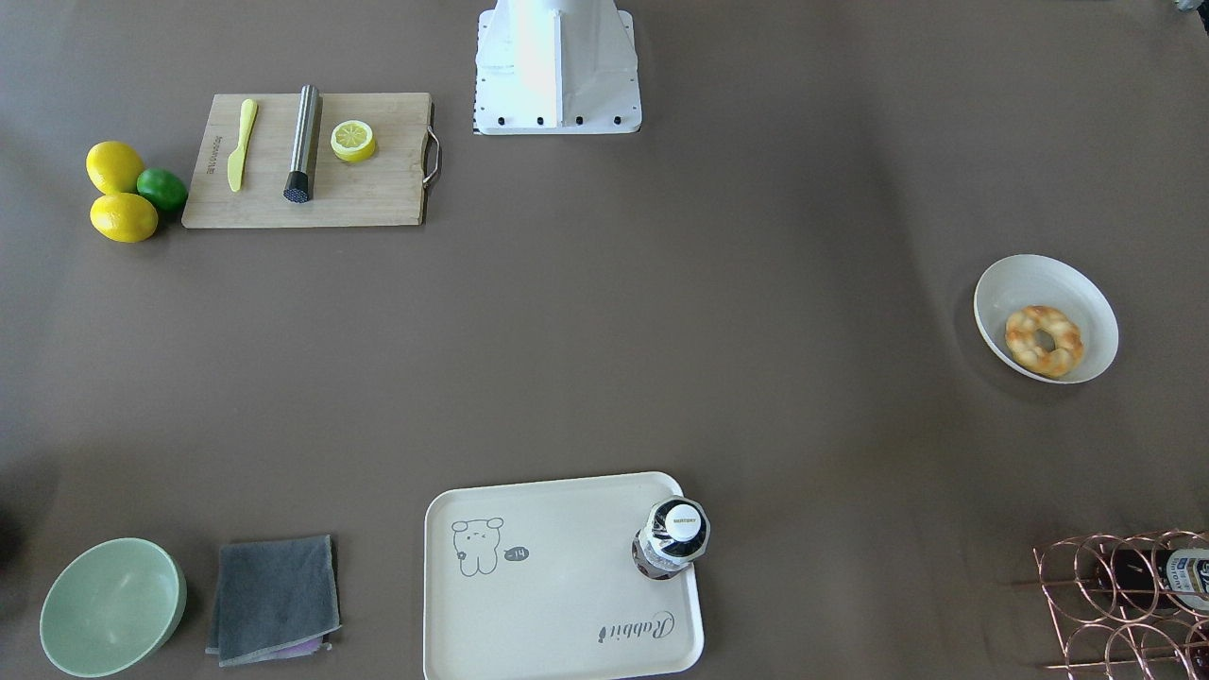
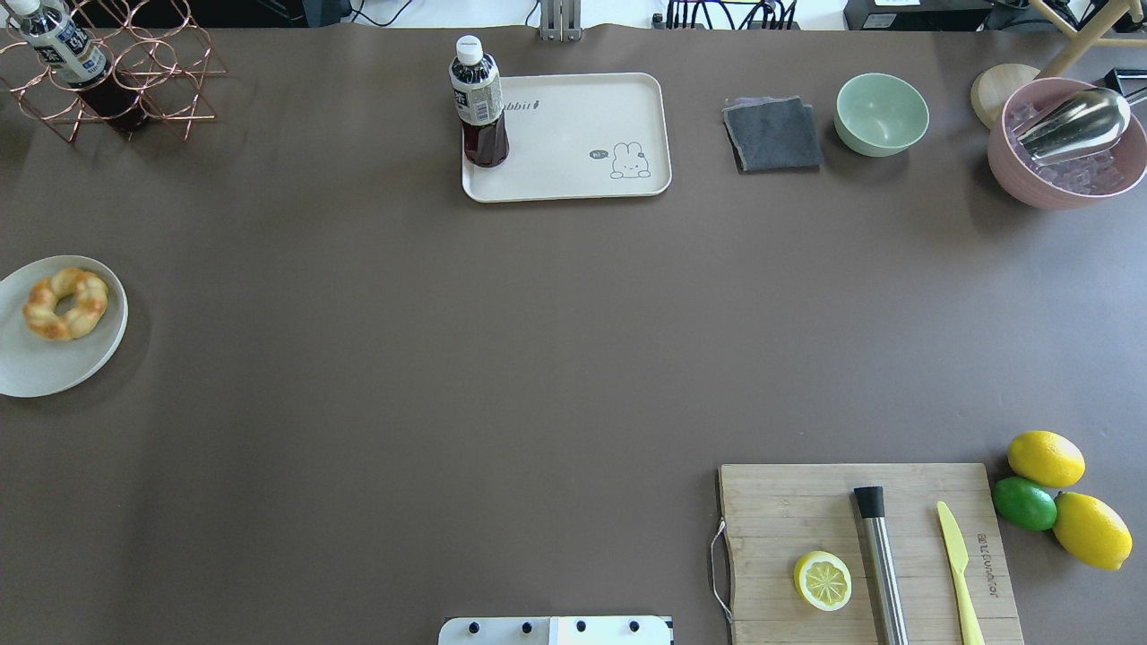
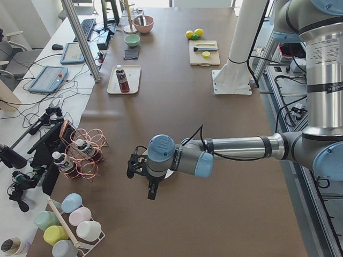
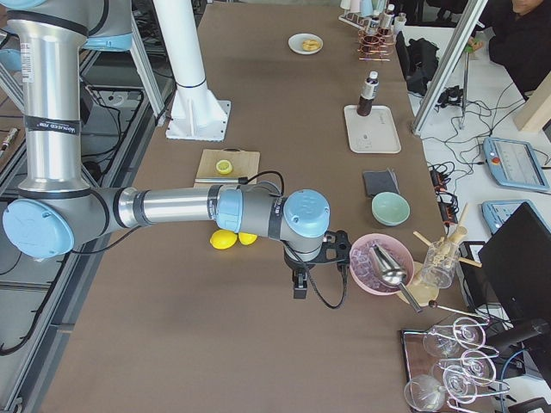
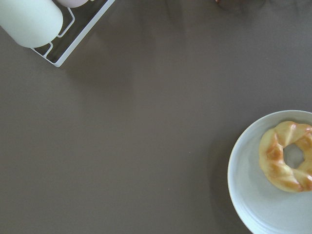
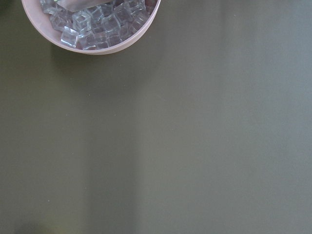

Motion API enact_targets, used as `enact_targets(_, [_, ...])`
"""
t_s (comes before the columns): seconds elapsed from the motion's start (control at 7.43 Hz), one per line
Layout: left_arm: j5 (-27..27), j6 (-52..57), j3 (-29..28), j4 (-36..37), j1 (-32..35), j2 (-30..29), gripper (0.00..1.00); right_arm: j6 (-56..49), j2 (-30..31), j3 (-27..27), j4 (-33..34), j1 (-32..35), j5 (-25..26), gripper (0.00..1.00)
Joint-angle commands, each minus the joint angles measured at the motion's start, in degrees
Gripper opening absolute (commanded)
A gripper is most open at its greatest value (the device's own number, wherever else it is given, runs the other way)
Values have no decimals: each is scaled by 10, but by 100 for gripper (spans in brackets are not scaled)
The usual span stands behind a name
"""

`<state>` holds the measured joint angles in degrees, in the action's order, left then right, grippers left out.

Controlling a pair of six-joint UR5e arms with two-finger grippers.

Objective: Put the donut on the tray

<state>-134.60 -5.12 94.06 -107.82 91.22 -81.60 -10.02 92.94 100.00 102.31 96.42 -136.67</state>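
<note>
The donut (image 1: 1043,340), a golden braided ring, lies on a white plate (image 1: 1011,283) at the table's left end. It also shows in the overhead view (image 2: 65,303) and at the right edge of the left wrist view (image 5: 287,156). The cream tray (image 1: 567,586) with the bear drawing lies at the far middle edge (image 2: 573,143); a dark drink bottle (image 2: 479,103) stands on its corner. My left gripper (image 3: 151,193) hangs above the table beside the plate. My right gripper (image 4: 299,288) hangs near the pink ice bowl (image 4: 379,262). Both grippers are open.
A wooden cutting board (image 2: 806,502) holds a lemon half (image 2: 823,580), a steel tube and a yellow knife. Two lemons and a lime (image 2: 1024,503) lie beside it. A green bowl (image 2: 882,113), a grey cloth (image 2: 772,133) and a copper wire rack (image 2: 134,81) stand along the far edge.
</note>
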Motion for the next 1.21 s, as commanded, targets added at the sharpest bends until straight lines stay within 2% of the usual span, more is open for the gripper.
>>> enact_targets(0.0, [-27,-160,-4,-135,-74,39,98,3,-4,1,0,-2,-1,100])
enact_targets(0.13, [-25,-218,-14,-197,-110,52,98,3,-5,1,0,-3,0,100])
enact_targets(0.4, [-23,-235,-83,-296,-146,51,98,3,-5,0,0,-4,-1,100])
enact_targets(0.67, [-5,-310,-103,-364,-185,44,98,8,-7,-1,-19,-29,-17,100])
enact_targets(0.94, [5,-321,-102,-374,-195,42,98,119,-24,-5,-138,-102,-40,100])
enact_targets(1.08, [5,-321,-103,-374,-195,38,98,132,-27,-21,-202,-132,-40,100])
